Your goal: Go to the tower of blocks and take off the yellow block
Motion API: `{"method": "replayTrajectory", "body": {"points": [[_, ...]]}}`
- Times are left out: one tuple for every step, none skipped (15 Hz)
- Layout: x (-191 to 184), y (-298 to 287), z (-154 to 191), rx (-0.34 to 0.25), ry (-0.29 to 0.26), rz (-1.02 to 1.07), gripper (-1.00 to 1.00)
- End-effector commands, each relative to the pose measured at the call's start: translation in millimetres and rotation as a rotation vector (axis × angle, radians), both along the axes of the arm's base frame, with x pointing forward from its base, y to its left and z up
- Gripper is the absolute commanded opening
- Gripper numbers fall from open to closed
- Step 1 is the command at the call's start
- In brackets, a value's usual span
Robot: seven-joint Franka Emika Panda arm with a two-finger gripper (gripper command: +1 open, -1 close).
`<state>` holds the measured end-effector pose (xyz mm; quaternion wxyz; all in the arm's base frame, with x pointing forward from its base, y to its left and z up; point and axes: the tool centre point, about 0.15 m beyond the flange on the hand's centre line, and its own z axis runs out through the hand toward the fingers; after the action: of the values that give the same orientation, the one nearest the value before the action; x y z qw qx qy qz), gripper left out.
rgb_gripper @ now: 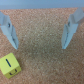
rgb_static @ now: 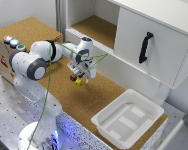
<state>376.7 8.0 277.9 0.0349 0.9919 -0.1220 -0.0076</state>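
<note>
The approach step is judged to be in hand: nothing is held, and the gripper (rgb_gripper: pixel 40 30) is seen with its jaws spread wide over bare cork. In the wrist view the two fingers (rgb_gripper: pixel 10 31) stand apart with only the cork board (rgb_gripper: pixel 42 60) between them, and the yellow block (rgb_gripper: pixel 10 65) is found off to one side, outside the gap and beyond one finger rather than between the pair. In the exterior view the gripper (rgb_static: pixel 83 71) hangs low over the cork, with the tower (rgb_static: pixel 76 80) just beside and below its tips; a darker brownish piece (rgb_static: pixel 73 77) is seen touching the yellow one, though which sits on which cannot be told. A sideways shift is called for next, so that the block is centred between the jaws before closing.
</note>
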Motion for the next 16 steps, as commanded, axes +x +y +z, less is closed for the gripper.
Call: {"method": "replayTrajectory", "body": {"points": [[-10.8,2.9,-0.3,0.018,-0.02,0.003,1.0],[-10.8,2.9,-0.3,0.018,-0.02,0.003,1.0],[-10.8,2.9,-0.3,0.018,-0.02,0.003,1.0],[-10.8,2.9,-0.3,0.018,-0.02,0.003,1.0],[-10.8,2.9,-0.3,0.018,-0.02,0.003,1.0],[-10.8,2.9,-0.3,0.018,-0.02,0.003,1.0],[-10.8,2.9,-0.3,0.018,-0.02,0.003,1.0],[-10.8,2.9,-0.3,0.018,-0.02,0.003,1.0],[-10.8,2.9,-0.3,0.018,-0.02,0.003,1.0],[-10.8,2.9,-0.3,0.018,-0.02,0.003,1.0],[-0.2,0.5,0.2,0.0,0.0,0.001,1.0],[-3.2,1.5,3.3,0.0,0.0,-0.004,1.0],[-1.6,-2.3,13.8,-0.01,-0.043,-0.016,1.0],[5.4,-7.8,23.2,-0.006,-0.072,-0.012,1.0],[15.1,-17.2,36.7,0.001,-0.125,-0.012,1.0],[23.9,-26.6,47.7,0.004,-0.163,-0.005,1.0]]}}
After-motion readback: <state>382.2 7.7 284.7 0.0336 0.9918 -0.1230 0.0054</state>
